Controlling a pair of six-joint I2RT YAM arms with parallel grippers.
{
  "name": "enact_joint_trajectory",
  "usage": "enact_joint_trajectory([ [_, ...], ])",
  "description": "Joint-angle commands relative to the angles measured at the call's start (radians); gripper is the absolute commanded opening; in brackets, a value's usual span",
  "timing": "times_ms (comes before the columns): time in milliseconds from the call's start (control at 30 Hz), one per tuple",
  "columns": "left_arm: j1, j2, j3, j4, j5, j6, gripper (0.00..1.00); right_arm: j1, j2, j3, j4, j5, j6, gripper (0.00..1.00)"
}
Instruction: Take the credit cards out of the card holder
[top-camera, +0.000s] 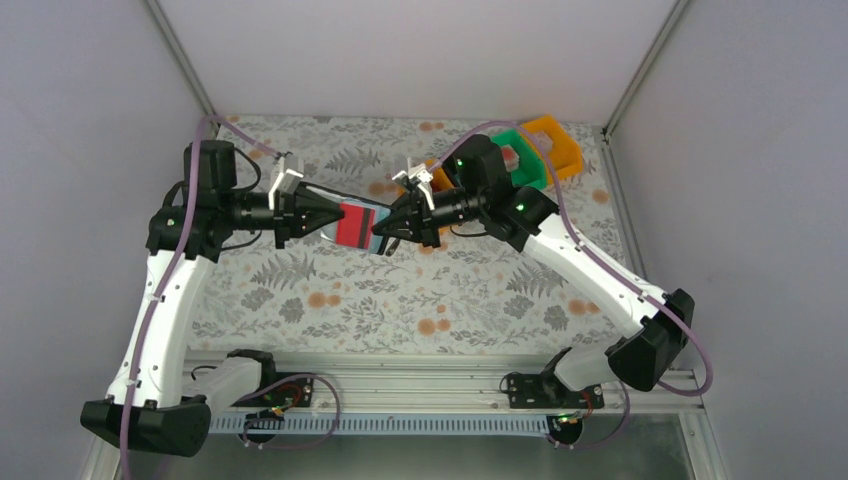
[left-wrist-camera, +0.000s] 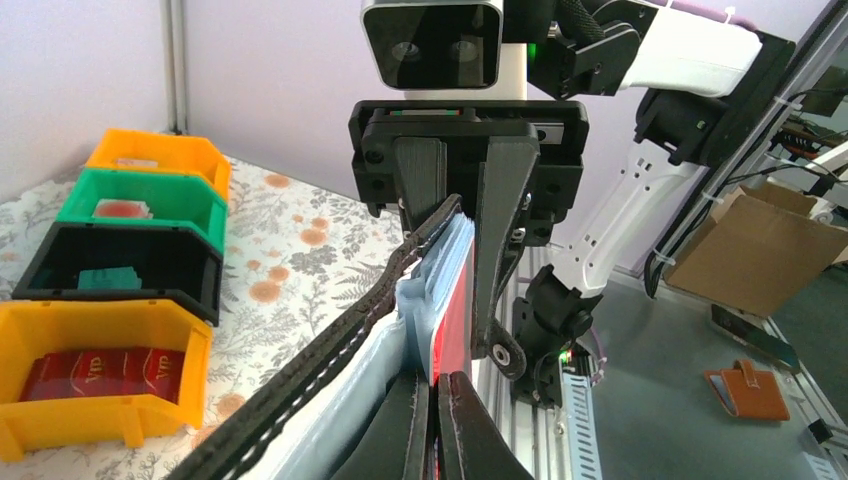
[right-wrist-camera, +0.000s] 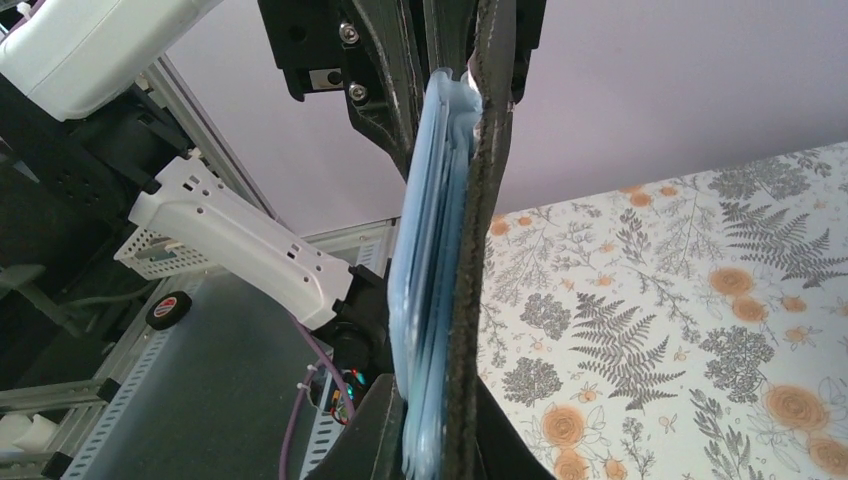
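Note:
The black card holder (top-camera: 372, 217) hangs in the air between both arms, above the table. In the right wrist view its black cover (right-wrist-camera: 468, 260) and pale blue inner leaves (right-wrist-camera: 425, 270) stand edge-on. My right gripper (right-wrist-camera: 432, 445) is shut on that end of the holder. My left gripper (left-wrist-camera: 437, 410) is shut on the edge of a card with a red face (left-wrist-camera: 455, 320), which sticks out of the holder's pale blue pocket (left-wrist-camera: 430, 290). The holder's black stitched cover (left-wrist-camera: 320, 355) runs beside it. In the top view the red card (top-camera: 353, 224) shows between left gripper (top-camera: 328, 215) and right gripper (top-camera: 384, 228).
A row of bins stands at the back right: orange (left-wrist-camera: 160, 155), green (left-wrist-camera: 145, 205), black (left-wrist-camera: 120, 265), and a nearer orange bin (left-wrist-camera: 100, 385) holding red packets. The top view shows the green bin (top-camera: 520, 160) and orange bin (top-camera: 555, 140) behind the right arm.

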Motion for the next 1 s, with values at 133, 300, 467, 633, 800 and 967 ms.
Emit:
enact_joint_trajectory([
  [133,0.017,0.001,0.041,-0.03,-0.025,0.06,0.02,-0.003,-0.054,-0.008,-0.008,-0.01,-0.034,0.04],
  [300,0.023,0.012,0.018,-0.037,0.002,0.078,0.02,-0.015,-0.052,-0.005,-0.023,-0.015,-0.032,0.04],
  [467,0.023,0.016,0.019,-0.058,0.009,0.114,0.05,-0.015,-0.038,0.018,-0.026,-0.023,-0.036,0.04],
  [633,0.023,0.01,0.012,-0.067,0.058,0.142,0.24,-0.015,-0.009,0.048,-0.029,-0.06,-0.028,0.04],
  [800,0.023,0.02,0.005,-0.045,0.07,0.115,0.19,-0.014,-0.006,0.057,-0.026,-0.067,-0.027,0.04],
  [967,0.023,0.036,-0.001,-0.03,0.068,0.108,0.26,-0.013,-0.007,0.066,-0.014,-0.083,-0.019,0.04],
])
